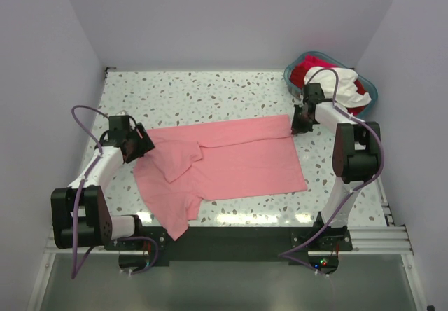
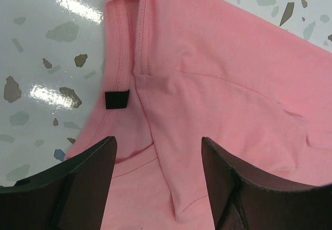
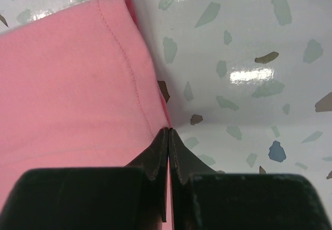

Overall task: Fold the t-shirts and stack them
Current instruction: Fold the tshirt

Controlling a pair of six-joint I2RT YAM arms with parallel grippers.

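mostly flat, the pink tee (image 1: 238, 164) lies on the surface (image 1: 210, 90); white and red tees (image 1: 334, 83) sit in the basket (image 1: 372, 87) far right. left hand (image 2: 158, 152) hangs spread over its collar (image 2: 120, 59) near the tag (image 2: 116, 100); right hand (image 3: 168, 134) is clamped on its far right corner.

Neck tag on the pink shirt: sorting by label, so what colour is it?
Black: the tag on the shirt shows best in the left wrist view.

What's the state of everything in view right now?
pink t-shirt: spread on the table, partly folded.
left gripper: open, over the collar.
right gripper: shut on the pink t-shirt's hem.
basket: holds a crumpled white t-shirt and red t-shirt.
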